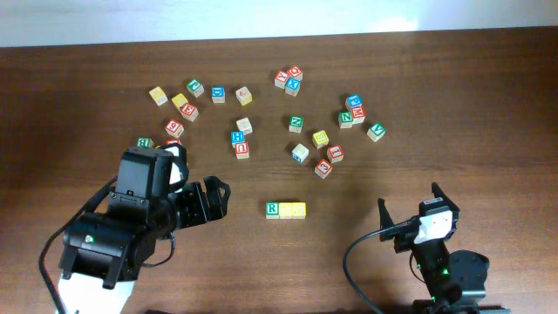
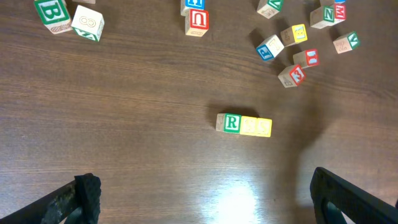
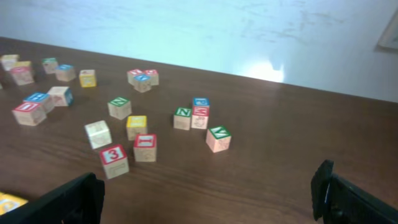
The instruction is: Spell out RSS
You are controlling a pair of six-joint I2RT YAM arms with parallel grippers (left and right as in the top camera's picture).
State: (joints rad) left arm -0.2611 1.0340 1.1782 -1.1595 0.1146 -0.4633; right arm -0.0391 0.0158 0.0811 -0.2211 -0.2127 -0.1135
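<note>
Three blocks stand in a touching row at the table's front middle: a green R block on the left and two yellow blocks to its right. The row also shows in the left wrist view, with the R block and the yellow pair. Their letters are too faint to read. My left gripper is open and empty, left of the row. My right gripper is open and empty at the front right. A yellow block's corner shows at the right wrist view's left edge.
Several loose letter blocks lie scattered across the back of the table: a group at the back left, a pair in the middle, a cluster near the row and another at the back right.
</note>
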